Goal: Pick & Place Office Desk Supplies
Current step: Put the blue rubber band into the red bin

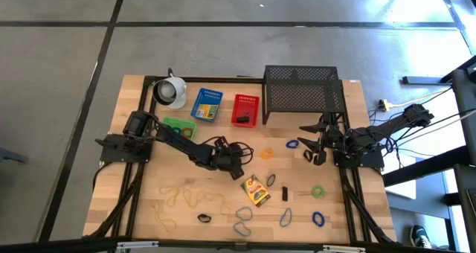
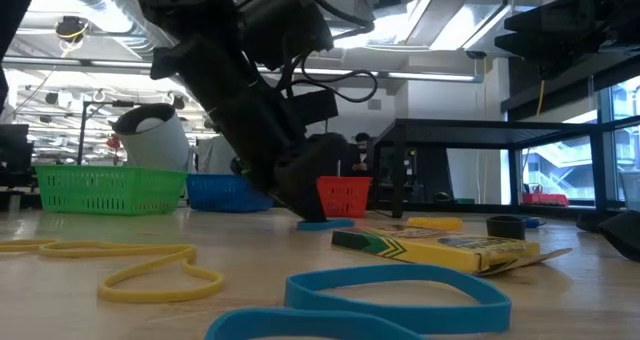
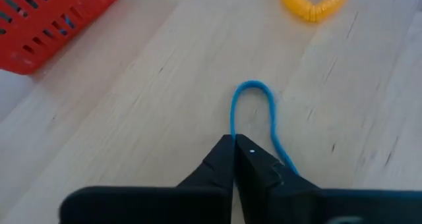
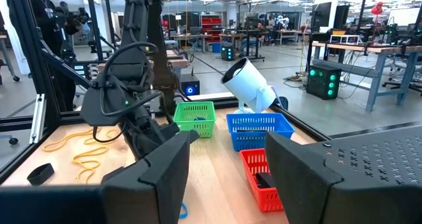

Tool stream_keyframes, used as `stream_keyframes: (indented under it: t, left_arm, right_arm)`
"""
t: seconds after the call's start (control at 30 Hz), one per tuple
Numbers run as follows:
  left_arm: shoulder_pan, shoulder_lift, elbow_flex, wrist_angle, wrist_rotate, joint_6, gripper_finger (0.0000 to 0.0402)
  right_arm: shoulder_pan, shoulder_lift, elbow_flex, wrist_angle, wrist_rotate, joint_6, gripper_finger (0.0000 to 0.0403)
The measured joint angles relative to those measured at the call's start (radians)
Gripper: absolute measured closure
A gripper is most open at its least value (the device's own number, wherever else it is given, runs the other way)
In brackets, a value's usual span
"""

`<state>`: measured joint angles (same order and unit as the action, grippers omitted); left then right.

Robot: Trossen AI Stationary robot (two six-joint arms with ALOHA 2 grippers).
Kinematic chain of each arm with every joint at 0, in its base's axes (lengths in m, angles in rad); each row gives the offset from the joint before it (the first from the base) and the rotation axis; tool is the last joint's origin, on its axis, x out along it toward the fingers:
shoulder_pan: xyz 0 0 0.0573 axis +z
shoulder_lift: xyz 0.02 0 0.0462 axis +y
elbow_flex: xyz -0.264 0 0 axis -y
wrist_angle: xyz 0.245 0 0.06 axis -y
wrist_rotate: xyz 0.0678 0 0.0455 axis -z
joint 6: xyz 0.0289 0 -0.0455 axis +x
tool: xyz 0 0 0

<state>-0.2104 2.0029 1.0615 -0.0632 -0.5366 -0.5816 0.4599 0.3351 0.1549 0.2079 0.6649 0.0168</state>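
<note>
My left gripper (image 3: pixel 235 145) is at the middle of the table (image 1: pixel 149 178), shut on a thin blue rubber band (image 3: pixel 254 105), which also shows in the low view as the blue band (image 2: pixel 325 223) under the fingers. A yellow-green crayon box (image 1: pixel 255 190) lies flat just nearer the front edge. An orange band (image 3: pixel 313 1) lies beyond the blue one. My right gripper (image 4: pixel 227 184) waits open at the table's right side with nothing between its fingers. My left gripper pinches the blue band between its two fingertips at the band's near end (image 3: pixel 232 133). The fingers slant down onto it from the table's left. The rest of the loop (image 3: pixel 264 95) reaches out past the fingertips and lies flat on the wood.
Green (image 1: pixel 177 126), blue (image 1: pixel 207 105) and red (image 1: pixel 245 109) baskets stand along the far side, with a white cup (image 1: pixel 171 91) at far left and a black mesh rack (image 1: pixel 303 93) at far right. Several loose bands (image 1: pixel 186 197) and dark clips (image 1: pixel 284 193) lie near the front.
</note>
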Motion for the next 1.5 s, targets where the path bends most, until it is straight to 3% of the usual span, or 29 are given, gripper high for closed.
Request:
stream_keyframes:
  t: [0.13, 0.47, 0.83, 1.13, 1.5]
  left_arm:
    - [-0.003, -0.03, -0.004, 0.043, -0.011, 0.001, 0.0399]
    - [-0.04, -0.208, 0.0, 0.097, -0.226, 0.079, 0.0399]
    - [-0.107, -0.329, 0.0, 0.292, -0.364, 0.242, 0.04]
    - [-0.087, -0.37, 0.001, 0.306, -0.351, 0.315, 0.0399]
    - [0.121, -0.367, 0.001, 0.175, -0.231, 0.265, 0.0398]
  right_arm:
    - [0.0, 0.0, 0.0, 0.0, 0.0, 0.0, 0.0202]
    - [0.0, 0.0, 0.0, 0.0, 0.0, 0.0, 0.0202]
    - [0.0, 0.0, 0.0, 0.0, 0.0, 0.0, 0.0202]
    - [0.0, 0.0, 0.0, 0.0, 0.0, 0.0, 0.0201]
    - [0.0, 0.0, 0.0, 0.0, 0.0, 0.0, 0.0201]
